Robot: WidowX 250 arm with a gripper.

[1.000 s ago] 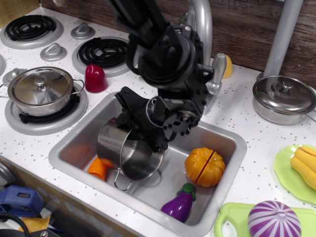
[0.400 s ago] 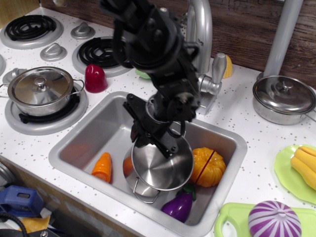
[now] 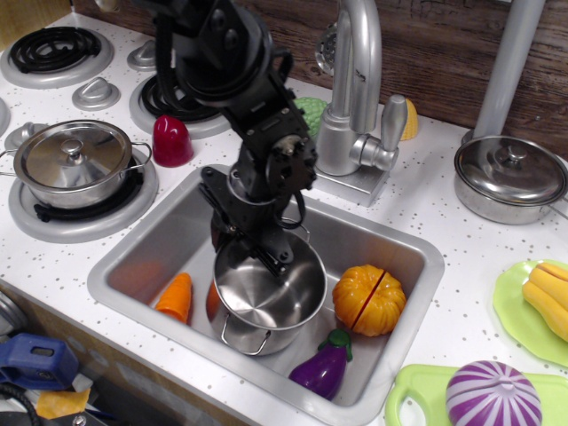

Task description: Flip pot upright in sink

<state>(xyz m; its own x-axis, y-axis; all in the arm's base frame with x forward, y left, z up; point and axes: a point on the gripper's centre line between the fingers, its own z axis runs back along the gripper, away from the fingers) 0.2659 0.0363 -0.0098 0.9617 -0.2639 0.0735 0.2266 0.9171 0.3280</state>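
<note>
The small shiny steel pot [image 3: 269, 297] stands mouth-up in the middle of the brushed-steel sink [image 3: 142, 238], its wire loop handle toward the front. My black gripper [image 3: 253, 241] reaches down from the upper left and is shut on the pot's back rim. The fingertips are partly hidden by the wrist and the rim.
In the sink lie an orange carrot [image 3: 176, 296], a cut pumpkin [image 3: 367, 299] and a purple eggplant [image 3: 325, 363]. The faucet [image 3: 355, 98] stands behind the sink. Lidded pots sit at left [image 3: 73, 161] and right [image 3: 509, 176]. A red pepper [image 3: 171, 140] stands by the stove.
The pot has turned from lying tilted on its side to mouth-up, and has shifted slightly left. The arm has swung left and back, clearing the faucet.
</note>
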